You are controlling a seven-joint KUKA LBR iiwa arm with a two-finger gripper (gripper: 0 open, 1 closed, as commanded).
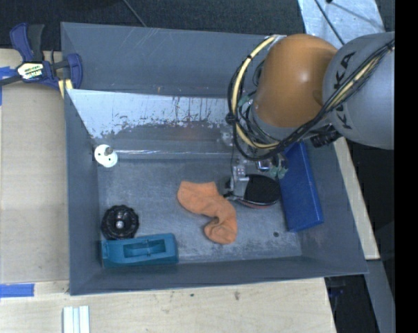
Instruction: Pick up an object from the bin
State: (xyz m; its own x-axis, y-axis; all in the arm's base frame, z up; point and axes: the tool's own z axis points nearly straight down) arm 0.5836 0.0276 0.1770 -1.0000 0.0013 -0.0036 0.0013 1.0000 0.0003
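Bin [160,61] of grey metal holds six loose things, well spread over its floor. Arm [364,82] reaches in from the right, its orange cover [295,82] over the far right corner. A long blue slab [302,189] leans along the right wall. An orange cloth [210,210] lies crumpled mid-floor. A teal box [139,250] sits at the near left corner. A black oval disc with a red edge [263,193] lies just beside the slab. The gripper [239,184] hangs low between cloth and disc, close to both; whether it is spread or pressed together I cannot tell. A black knob [120,220] rests just above the box, and a small white piece [105,157] lies far left.
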